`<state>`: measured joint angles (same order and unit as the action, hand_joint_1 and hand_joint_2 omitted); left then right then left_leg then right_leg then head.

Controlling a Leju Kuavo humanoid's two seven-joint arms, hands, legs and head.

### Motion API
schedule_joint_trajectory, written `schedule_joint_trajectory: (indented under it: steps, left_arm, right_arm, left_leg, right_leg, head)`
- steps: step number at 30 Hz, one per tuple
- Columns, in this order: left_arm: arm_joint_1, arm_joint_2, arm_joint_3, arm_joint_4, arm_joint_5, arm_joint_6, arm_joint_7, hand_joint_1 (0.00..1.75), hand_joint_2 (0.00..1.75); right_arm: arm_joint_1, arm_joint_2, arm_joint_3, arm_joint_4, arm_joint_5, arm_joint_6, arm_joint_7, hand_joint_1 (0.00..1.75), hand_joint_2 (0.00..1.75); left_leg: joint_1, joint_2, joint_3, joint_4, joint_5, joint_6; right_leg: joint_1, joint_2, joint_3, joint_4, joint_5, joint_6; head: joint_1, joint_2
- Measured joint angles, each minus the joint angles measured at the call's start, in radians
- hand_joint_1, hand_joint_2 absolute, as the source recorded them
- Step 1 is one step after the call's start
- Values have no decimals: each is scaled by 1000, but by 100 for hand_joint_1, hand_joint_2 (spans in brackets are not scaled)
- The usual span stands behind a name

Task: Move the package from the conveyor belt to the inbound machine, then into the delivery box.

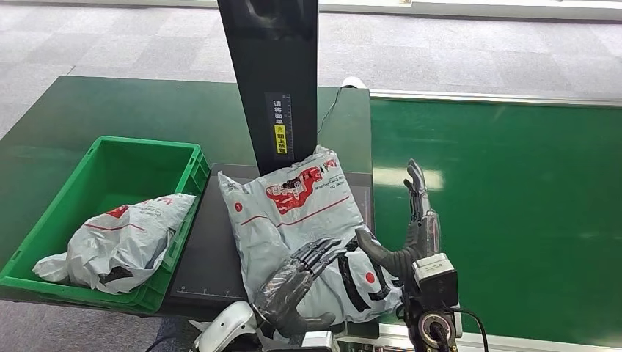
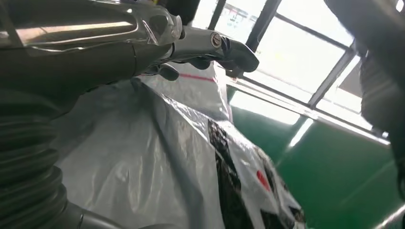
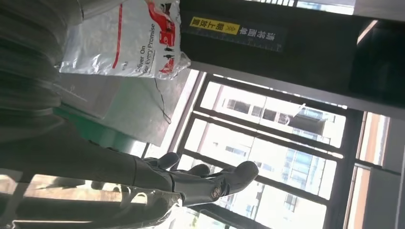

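Package (image 1: pixel 308 220) printed "Deliver On Every Promise", left hand (image 1: pixel 297 282) seemingly resting on it — right hand (image 1: pixel 411 235) spread wide

Near end of the package (image 1: pixel 301 220) covered by the left hand (image 1: pixel 297 282) and by the thumb of the right hand (image 1: pixel 411 235); contact beneath the palm hidden. Top of the black scanner post (image 1: pixel 271 81) cut off by the picture's edge. Second bag (image 1: pixel 121 238) in the green delivery box (image 1: pixel 110 158) partly masked by the box wall, its label too small to read. Yellow sticker text (image 1: pixel 280 138) on the post legible.
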<state>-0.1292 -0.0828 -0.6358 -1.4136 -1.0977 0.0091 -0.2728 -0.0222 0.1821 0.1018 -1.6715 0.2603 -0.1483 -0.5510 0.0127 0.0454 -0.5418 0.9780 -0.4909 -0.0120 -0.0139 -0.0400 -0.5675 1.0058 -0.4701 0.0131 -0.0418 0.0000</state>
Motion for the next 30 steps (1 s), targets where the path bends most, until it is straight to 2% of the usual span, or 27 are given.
schedule_joint_trajectory:
  steps: [3,9,10,13,14,16,24,30]
  left_arm:
    - [-41,-14,-9,79,-61,-40,70,0,175]
    - [-101,-51,21,236,-200,-54,316,0,175]
    - [-105,-59,34,249,-215,-62,334,14,175]
    - [-106,-81,79,272,-248,-96,332,139,175]
    - [-103,-86,93,276,-252,-100,323,169,175]
    - [-92,-91,118,280,-249,-84,302,175,175]
    - [-21,-81,198,190,-113,23,196,175,175]
    - [2,-68,222,135,-86,46,176,175,175]
  right_arm:
    - [11,20,-43,-31,5,-24,3,0,175]
    - [55,58,-109,-81,-9,-27,6,0,175]
    - [58,62,-115,-83,-11,-26,6,0,175]
    - [63,72,-123,-82,-18,-26,11,0,175]
    - [65,74,-124,-82,-20,-27,13,0,175]
    - [70,78,-126,-80,-26,-27,14,0,175]
    - [110,79,-135,-79,-45,-16,2,0,175]
    - [116,79,-142,-79,-49,-14,-3,0,175]
  left_leg:
    - [0,0,0,0,0,0]
    - [0,1,1,0,0,0]
    - [0,1,1,-1,-1,0]
    - [0,1,6,-1,-3,0]
    - [0,1,7,-1,-3,0]
    - [0,1,8,-1,-2,1]
    - [1,1,8,-1,1,0]
    - [0,1,7,-1,1,0]
  right_leg:
    - [0,0,0,0,0,0]
    - [0,0,2,0,0,0]
    - [0,0,3,0,0,0]
    - [0,0,8,0,-1,0]
    - [0,0,10,0,-1,0]
    - [0,0,11,-1,0,-1]
    - [0,0,10,0,2,-1]
    - [0,0,8,0,2,-1]
  head:
    - [0,0]
    - [0,0]
    - [0,0]
    - [0,0]
    - [0,0]
    - [0,0]
    - [0,0]
    - [0,0]
